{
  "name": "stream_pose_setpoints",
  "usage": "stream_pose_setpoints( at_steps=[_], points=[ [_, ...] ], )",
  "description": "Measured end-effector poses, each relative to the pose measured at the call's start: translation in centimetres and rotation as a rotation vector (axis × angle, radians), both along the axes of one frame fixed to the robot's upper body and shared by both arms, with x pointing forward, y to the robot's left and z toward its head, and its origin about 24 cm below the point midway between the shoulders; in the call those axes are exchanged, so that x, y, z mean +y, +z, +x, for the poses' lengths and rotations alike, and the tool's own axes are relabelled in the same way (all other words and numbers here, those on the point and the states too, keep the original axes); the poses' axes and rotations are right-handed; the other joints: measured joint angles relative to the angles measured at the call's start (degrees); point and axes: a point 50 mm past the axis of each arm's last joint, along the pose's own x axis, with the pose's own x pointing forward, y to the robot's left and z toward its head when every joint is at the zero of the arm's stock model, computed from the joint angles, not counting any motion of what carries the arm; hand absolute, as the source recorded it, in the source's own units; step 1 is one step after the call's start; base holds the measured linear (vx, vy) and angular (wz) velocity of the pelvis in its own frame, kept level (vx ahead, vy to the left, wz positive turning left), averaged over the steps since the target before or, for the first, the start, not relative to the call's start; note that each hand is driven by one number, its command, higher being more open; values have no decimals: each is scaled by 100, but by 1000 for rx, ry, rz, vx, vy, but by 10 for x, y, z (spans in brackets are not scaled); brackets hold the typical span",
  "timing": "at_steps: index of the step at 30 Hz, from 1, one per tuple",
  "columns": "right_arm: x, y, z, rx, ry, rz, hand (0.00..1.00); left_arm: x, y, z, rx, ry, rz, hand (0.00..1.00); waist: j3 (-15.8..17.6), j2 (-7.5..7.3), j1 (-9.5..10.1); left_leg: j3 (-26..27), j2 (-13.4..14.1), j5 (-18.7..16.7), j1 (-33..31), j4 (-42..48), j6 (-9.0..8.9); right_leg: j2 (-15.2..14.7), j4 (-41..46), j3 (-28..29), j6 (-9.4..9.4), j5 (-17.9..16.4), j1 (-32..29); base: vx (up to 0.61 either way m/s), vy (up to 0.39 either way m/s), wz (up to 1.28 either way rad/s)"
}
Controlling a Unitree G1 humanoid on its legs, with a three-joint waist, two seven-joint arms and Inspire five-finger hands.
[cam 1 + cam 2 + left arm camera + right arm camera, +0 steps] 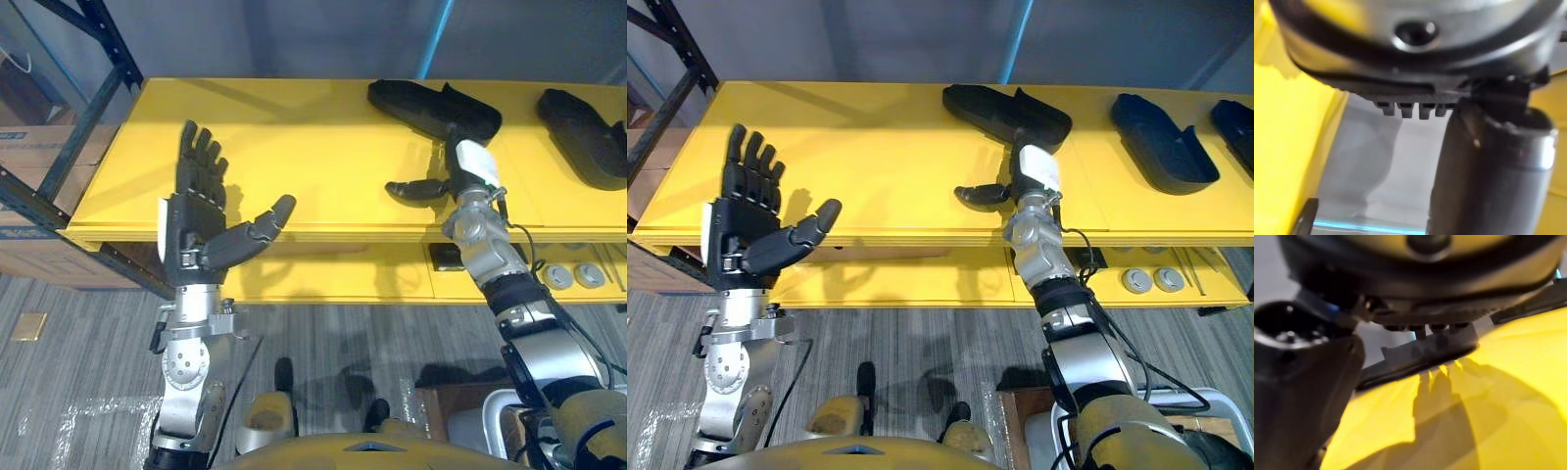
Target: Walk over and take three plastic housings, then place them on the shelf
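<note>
Three black plastic housings lie on the yellow top shelf [294,147]: one in the middle [431,108], a second to its right [1161,142], a third at the far right edge [1234,122]. My right hand [468,171] stretches over the shelf's front, fingers straight and reaching the near edge of the middle housing, thumb [411,188] spread out to the left; it holds nothing. In the right wrist view the housing's dark edge [1415,357] lies just past the fingertips. My left hand [201,211] is raised in front of the shelf's left part, open and empty.
A lower yellow shelf carries round silver parts [573,276] at the right. The dark blue rack upright [88,49] and cardboard boxes [39,196] stand at the left. Grey carpet floor [98,392] lies below.
</note>
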Motion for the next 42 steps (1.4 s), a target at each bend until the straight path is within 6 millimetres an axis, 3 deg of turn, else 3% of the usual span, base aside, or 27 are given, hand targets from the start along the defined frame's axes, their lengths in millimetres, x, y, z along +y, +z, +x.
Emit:
stream_pose_setpoints(
  at_steps=[3, 12, 18, 30, 42],
  points=[
    [5, 21, 5, -102, -5, -11, 100, -5, -4, 0, 18, -31, 13, 100, 95, -1, 28, -79, 35, 9, -76, 27, -5, 45, -9, -62, -22, -9, -13, 2, -30, 15],
    [12, 37, 6, -219, 49, -23, 100, -5, -7, 1, 34, -50, 30, 100, 126, 3, -16, -80, 9, 1, -67, 40, -12, 19, 0, -97, -32, -18, 6, 10, -5, 0],
    [31, 60, -5, -309, 208, -35, 100, -2, -10, 0, 53, -54, 48, 100, 178, -1, -158, -62, 13, -54, 22, 135, -26, -6, 145, -92, -73, -106, 60, -19, 0, -2],
    [2, 66, 6, 3, 236, -197, 100, -1, -18, -4, 102, -77, 69, 100, 175, -7, -130, -110, 34, -38, 34, 113, -12, 11, 112, -140, -55, -96, 107, -5, -6, 1],
    [-32, 95, 18, 56, 84, -246, 100, -1, -36, -4, 190, -74, 86, 100, 186, -19, 89, -242, 30, -6, -4, 103, -27, 48, 16, -231, -54, -93, 188, 2, -13, 6]
  ],
)
